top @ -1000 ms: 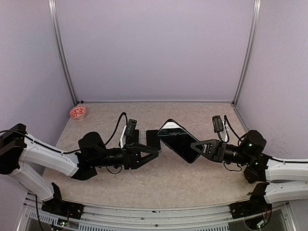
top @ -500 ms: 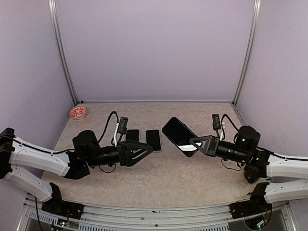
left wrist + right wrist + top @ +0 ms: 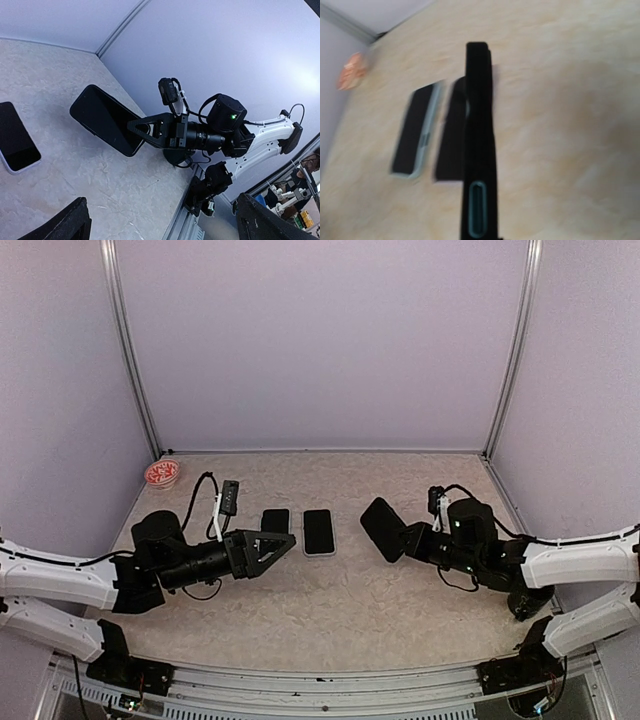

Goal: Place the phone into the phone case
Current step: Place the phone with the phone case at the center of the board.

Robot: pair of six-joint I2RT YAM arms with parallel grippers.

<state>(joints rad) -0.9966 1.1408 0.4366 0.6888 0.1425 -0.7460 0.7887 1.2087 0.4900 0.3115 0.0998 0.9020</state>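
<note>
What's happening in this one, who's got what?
The right gripper is shut on a black phone-shaped slab and holds it tilted above the table. Whether that slab is the bare phone or the case is unclear. The left gripper hovers with its jaws open and empty, close to two things lying side by side on the table: a dark flat piece and a light-edged phone. Neither of those is being touched.

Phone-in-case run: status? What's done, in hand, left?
Done: nothing confirmable; no seated phone shows. In hand: the right gripper is shut on a black slab held tilted above the table; phone, case or both, I cannot tell. The left gripper is open and empty beside a flat black piece and a light-rimmed phone. Remaining: likely the mating and press-in.
</note>
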